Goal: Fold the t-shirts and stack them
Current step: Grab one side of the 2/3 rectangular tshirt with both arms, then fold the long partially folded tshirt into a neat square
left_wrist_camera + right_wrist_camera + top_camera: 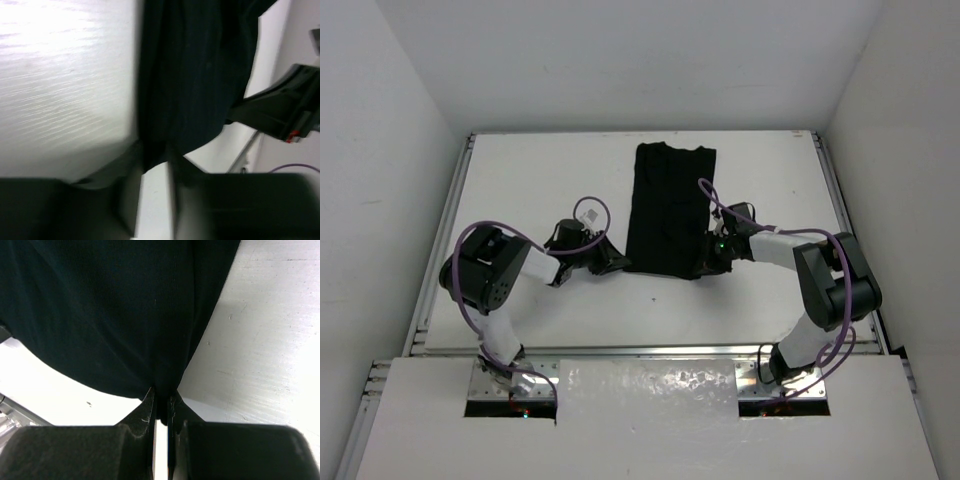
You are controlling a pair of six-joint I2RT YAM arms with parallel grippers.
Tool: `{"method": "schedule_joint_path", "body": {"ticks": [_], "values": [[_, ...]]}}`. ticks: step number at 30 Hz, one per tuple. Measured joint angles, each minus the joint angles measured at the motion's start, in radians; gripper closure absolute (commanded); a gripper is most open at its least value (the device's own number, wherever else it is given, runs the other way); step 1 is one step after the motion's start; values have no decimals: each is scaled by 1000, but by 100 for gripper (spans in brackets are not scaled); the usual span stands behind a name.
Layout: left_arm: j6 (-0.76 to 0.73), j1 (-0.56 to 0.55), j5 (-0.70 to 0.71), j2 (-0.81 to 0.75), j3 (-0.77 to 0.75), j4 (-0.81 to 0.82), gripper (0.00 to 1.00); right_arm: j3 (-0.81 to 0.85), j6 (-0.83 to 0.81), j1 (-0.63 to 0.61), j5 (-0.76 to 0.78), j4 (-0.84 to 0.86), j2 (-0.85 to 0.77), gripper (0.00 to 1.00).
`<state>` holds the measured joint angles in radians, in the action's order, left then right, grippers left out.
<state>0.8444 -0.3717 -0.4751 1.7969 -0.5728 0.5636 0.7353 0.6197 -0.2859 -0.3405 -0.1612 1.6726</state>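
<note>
The black t-shirt (670,205) lies folded into a long narrow strip in the middle of the white table (530,180), running from far to near. My left gripper (617,262) is at the strip's near left corner. In the left wrist view the cloth (190,75) narrows down between my left gripper's (156,160) jaws, which are still closing on it. My right gripper (705,258) is at the near right corner. In the right wrist view my right gripper (161,401) is shut tight on a pinch of the cloth (110,315).
White walls enclose the table on three sides, with metal rails (840,200) along its edges. Bare tabletop lies left and right of the shirt. The right arm (285,110) shows at the right of the left wrist view.
</note>
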Motion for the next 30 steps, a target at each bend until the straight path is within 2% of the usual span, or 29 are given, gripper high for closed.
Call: {"method": "schedule_joint_path", "body": {"ticks": [2, 3, 6, 11, 17, 20, 22, 25, 30], "values": [[-6, 0, -2, 0, 10, -4, 98, 0, 0, 0, -2, -2, 0, 95], [-4, 0, -8, 1, 18, -3, 100, 0, 0, 0, -4, -4, 0, 95], [-1, 0, -24, -3, 36, 6, 100, -3, 1, -2, -8, -8, -3, 100], [11, -19, -21, -112, 147, -2, 100, -85, 11, -16, -11, -9, -99, 100], [88, -125, 24, -418, 329, -49, 100, -214, 53, -53, -28, -50, -348, 100], [135, -141, 50, -584, 373, -109, 100, -256, 97, -63, -42, -69, -504, 100], [155, -140, 89, -691, 356, -201, 100, -260, 128, -64, -53, -78, -595, 100], [161, -140, 156, -781, 275, -315, 100, -219, 148, -64, -52, -108, -642, 100], [159, -133, 213, -727, 94, -383, 100, -62, 141, -60, -24, -154, -550, 100]]}}
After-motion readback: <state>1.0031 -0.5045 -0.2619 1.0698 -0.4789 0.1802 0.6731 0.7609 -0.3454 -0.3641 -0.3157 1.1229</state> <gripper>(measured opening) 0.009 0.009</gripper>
